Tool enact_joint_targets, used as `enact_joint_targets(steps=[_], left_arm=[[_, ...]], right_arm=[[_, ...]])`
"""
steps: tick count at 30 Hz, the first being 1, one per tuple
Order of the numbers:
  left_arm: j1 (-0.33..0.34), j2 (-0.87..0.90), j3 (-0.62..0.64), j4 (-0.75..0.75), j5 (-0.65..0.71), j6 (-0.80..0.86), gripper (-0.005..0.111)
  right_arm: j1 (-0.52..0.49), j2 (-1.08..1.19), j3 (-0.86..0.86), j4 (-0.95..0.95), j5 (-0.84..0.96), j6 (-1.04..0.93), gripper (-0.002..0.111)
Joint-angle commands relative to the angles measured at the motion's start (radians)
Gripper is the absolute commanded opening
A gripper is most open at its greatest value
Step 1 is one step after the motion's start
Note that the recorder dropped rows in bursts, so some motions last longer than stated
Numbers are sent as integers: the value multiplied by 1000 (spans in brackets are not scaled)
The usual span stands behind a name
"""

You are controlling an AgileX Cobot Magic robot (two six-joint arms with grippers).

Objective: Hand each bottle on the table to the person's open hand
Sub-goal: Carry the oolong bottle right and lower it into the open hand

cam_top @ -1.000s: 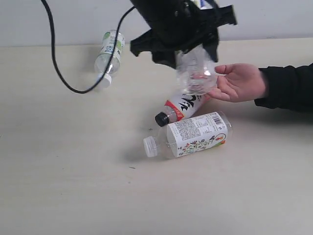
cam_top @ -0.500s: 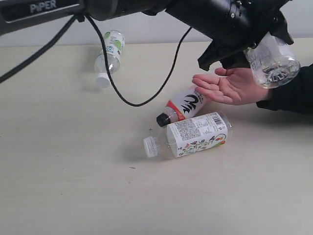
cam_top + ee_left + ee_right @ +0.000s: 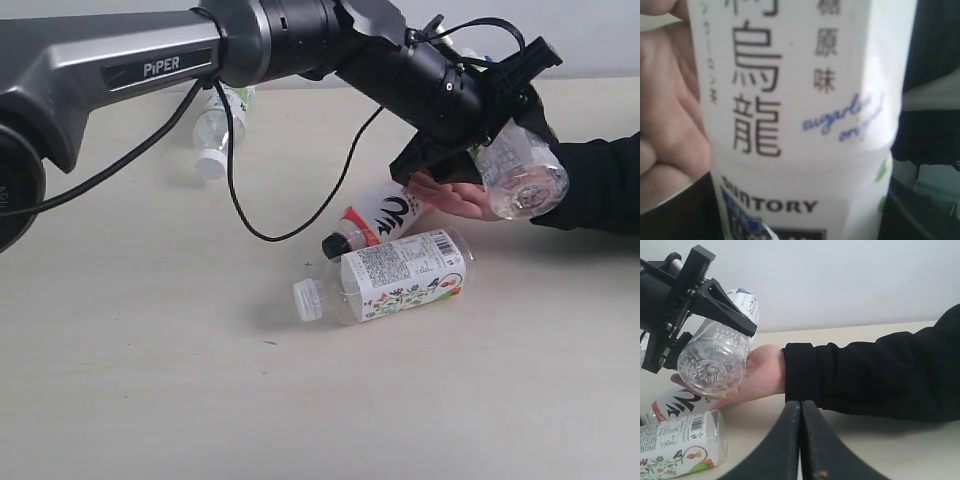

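Cream wood-grain bench (image 3: 150,400); left pincer (image 3: 505,115) is pinching the Suntory oolong bottle (image 3: 520,170) just over the person's open hand (image 3: 452,196). Best lowering it onto the palm before spreading; right pincer (image 3: 800,440) is sitting pressed together.

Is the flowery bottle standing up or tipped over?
Tipped over: the floral-label bottle rests lengthwise on the table, white cap pointing sideways.

"PiPER" stands on the arm (image 3: 120,50); "SUNTORY" on the bottle (image 3: 790,125).
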Motion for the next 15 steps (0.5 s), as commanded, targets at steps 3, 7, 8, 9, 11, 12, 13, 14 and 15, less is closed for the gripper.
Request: enact_joint_targets(steps=[3,7,8,9,11,12,13,14,15], left_arm=[[7,-5,1,17,33,6,0],[7,-5,23,37,40,-20,9],[7,-5,26,39,42,-20,13],[7,-5,31,44,42,-20,18],[7,-5,35,44,42,-20,28],[7,-3,35,44,42,-20,32],[7,-3,35,44,42,-20,35],[7,-3,35,44,42,-20,37],[7,-3,35,44,42,-22,38]], right_arm=[[-5,-6,5,1,-5,2,0],[-5,-6,5,1,-5,2,0],[-5,-6,5,1,-5,2,0],[-5,-6,5,1,-5,2,0],[-5,-6,5,1,-5,2,0],[-5,-6,5,1,-5,2,0],[-5,-6,5,1,-5,2,0],[-5,-6,5,1,-5,2,0],[-5,-6,5,1,-5,2,0]])
